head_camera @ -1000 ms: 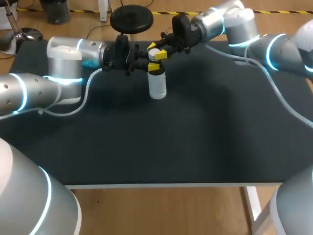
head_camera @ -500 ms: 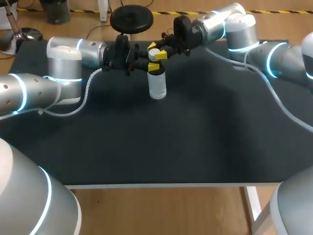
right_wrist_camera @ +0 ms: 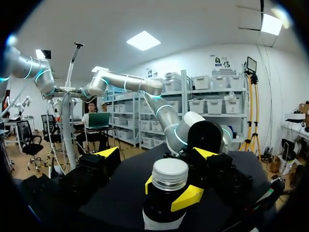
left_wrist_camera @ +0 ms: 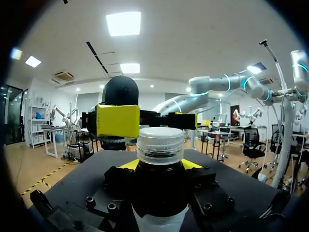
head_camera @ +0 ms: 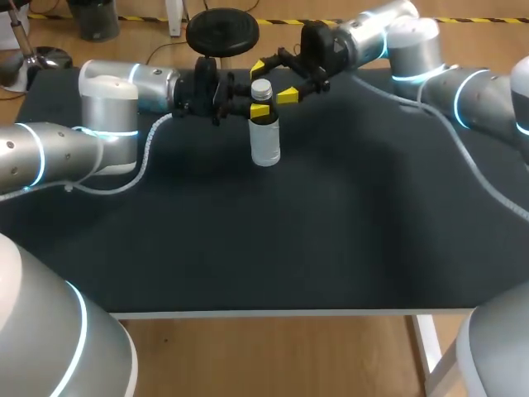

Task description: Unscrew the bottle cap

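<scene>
The bottle [head_camera: 265,141] stands upright on the black table [head_camera: 331,240], in its far middle part, between the two arms. Its body is pale, its shoulder and neck dark, and the whitish ribbed cap [head_camera: 261,87] sits on the neck.

The left gripper [head_camera: 258,110] comes in level from the left and is clamped on the bottle just below the cap. In the left wrist view the dark neck fills the gap between its yellow tips, one pressed against each side. In the right wrist view the same yellow fingertips [right_wrist_camera: 186,197] show on either side of the neck under the cap.

The right gripper [head_camera: 273,81] reaches in from the far right and is at cap height, its jaws spread wide. One yellow tip lies beyond the cap toward the table's far edge, the other on the near right side. Both fingers [right_wrist_camera: 107,153] stand clear of the cap with a gap on each side, so this gripper grasps nothing. In the left wrist view its two yellow tips show behind the cap, one on either side of it.

The arms' pale cables trail over the table near each arm.
</scene>
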`<act>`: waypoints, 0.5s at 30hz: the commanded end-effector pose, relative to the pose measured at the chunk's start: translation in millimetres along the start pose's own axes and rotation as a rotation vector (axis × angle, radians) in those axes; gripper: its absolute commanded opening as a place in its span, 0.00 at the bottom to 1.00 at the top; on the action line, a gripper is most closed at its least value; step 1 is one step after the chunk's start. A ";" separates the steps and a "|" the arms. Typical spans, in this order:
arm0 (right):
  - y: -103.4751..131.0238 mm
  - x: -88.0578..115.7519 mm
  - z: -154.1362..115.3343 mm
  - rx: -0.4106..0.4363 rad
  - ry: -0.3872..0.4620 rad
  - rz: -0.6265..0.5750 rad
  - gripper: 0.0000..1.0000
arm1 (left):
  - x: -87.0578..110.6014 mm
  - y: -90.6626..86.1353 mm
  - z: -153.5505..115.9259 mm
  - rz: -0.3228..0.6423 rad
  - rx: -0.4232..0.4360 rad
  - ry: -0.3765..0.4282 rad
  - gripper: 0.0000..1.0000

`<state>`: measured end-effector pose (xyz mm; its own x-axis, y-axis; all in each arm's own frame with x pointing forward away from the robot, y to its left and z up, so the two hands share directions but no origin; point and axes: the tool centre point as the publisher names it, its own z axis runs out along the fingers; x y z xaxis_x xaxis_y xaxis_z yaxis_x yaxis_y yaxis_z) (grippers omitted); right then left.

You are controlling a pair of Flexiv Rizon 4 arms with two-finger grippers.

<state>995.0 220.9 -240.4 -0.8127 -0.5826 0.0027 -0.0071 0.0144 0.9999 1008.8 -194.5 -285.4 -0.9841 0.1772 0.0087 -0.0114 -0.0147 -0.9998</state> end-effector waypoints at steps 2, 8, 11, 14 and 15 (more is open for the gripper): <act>4.4 -10.8 -12.9 0.089 -0.030 -0.010 1.00 | -1.4 0.0 -0.1 -0.001 0.000 0.003 0.00; 12.4 -10.8 -17.0 0.126 -0.370 -0.006 1.00 | -1.4 0.0 -0.1 -0.001 0.000 0.003 0.00; 16.4 -9.6 -19.9 0.137 -0.504 0.005 1.00 | -1.4 0.0 -0.1 -0.001 0.000 0.003 0.00; 19.9 -9.3 -21.8 0.147 -0.612 0.016 1.00 | -1.4 0.0 -0.1 -0.001 0.000 0.003 0.00; 21.0 -9.2 -22.6 0.154 -0.651 0.029 1.00 | -1.4 0.0 -0.1 -0.001 0.000 0.003 0.00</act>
<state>1027.9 211.6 -226.2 -0.8470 -0.5316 0.0071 -0.0402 0.0773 0.9962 1008.9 -194.4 -285.4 -0.9842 0.1771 0.0086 -0.0114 -0.0147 -0.9998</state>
